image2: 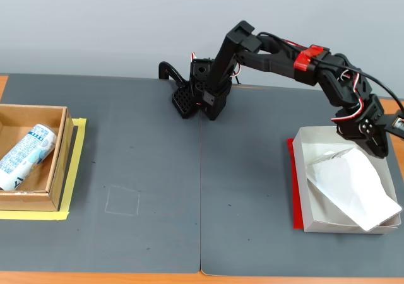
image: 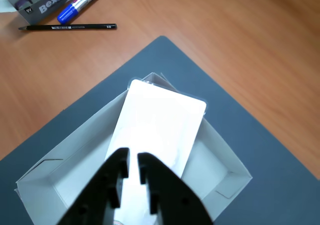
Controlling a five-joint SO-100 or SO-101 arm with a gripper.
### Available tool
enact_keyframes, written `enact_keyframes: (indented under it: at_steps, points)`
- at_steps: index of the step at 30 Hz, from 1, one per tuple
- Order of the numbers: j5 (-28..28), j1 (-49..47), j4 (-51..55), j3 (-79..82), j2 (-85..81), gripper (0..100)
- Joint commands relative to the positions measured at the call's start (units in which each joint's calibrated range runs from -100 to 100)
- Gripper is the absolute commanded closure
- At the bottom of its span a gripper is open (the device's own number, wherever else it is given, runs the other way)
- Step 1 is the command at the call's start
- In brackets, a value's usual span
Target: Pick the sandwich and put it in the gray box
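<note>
The sandwich [image: 160, 130], a flat white wrapped package, lies tilted inside the gray box [image: 70, 160], with one end resting over a corner of the box's wall. My gripper [image: 133, 165] is at the near end of the package, its black fingers almost together with only a thin gap. In the fixed view the gripper [image2: 372, 146] hangs over the far right part of the gray box [image2: 302, 183]. The sandwich [image2: 353, 186] slopes from there toward the front right corner and pokes over the rim.
A brown cardboard box [image2: 57, 158] holding a blue-white can [image2: 25, 154] sits at the left on yellow tape. A red sheet [image2: 292, 183] shows under the gray box. A pencil [image: 70, 27], a marker [image: 80, 2] and a Bexel carton [image: 40, 5] lie on the wooden desk beyond the mat.
</note>
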Motion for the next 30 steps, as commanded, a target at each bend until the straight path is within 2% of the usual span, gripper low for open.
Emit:
enact_keyframes:
  at_steps: [1,9,22,30]
  points:
    - [-0.07,2.73,0.13,-2.07,-4.89,98]
    - [-0.07,9.89,0.05,8.78,-13.79,98]
    - [-0.13,26.30,-0.82,46.59,-40.42,98]
    - [-0.18,30.78,-0.82,66.13,-56.69,98]
